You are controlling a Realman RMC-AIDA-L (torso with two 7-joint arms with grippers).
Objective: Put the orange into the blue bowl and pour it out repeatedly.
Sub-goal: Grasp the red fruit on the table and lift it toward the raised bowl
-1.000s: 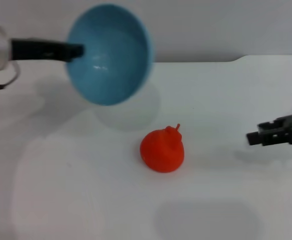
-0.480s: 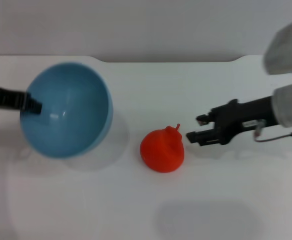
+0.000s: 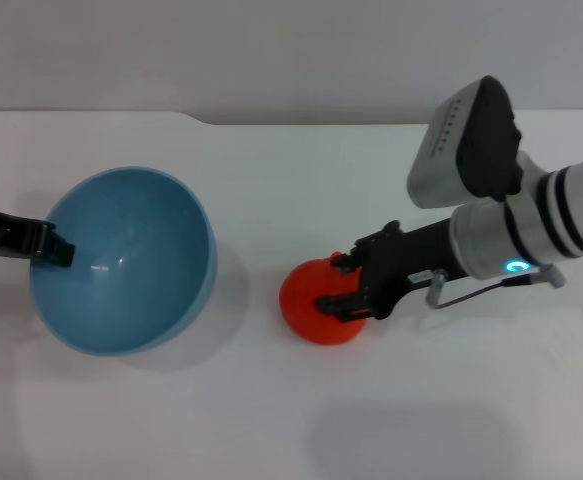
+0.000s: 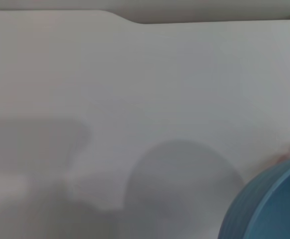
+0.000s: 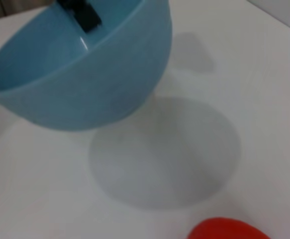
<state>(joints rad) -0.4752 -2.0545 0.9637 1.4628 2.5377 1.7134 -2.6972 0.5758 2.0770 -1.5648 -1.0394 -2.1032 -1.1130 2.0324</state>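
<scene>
The blue bowl (image 3: pixel 131 290) hangs a little above the table at the left, its opening tilted up and toward me, and it is empty. My left gripper (image 3: pixel 56 248) is shut on its left rim, one black finger (image 5: pixel 82 12) reaching inside. The orange (image 3: pixel 306 305) rests on the table at centre. From the right, my right gripper (image 3: pixel 339 283) reaches in and stands open, with both fingers over the orange's right half. The right wrist view shows the bowl (image 5: pixel 95 84), its round shadow and a sliver of the orange (image 5: pixel 229 230). Part of the bowl appears in the left wrist view.
The white table (image 3: pixel 271 420) runs back to a grey wall, with a small step in its far edge (image 3: pixel 201 118). My right arm's grey wrist housing (image 3: pixel 471 140) hangs over the right side of the table.
The left arm brought the bowl down and leftward, turning its opening upward. The right gripper moved left from the table's right edge until its fingers are over the orange, which has not moved.
</scene>
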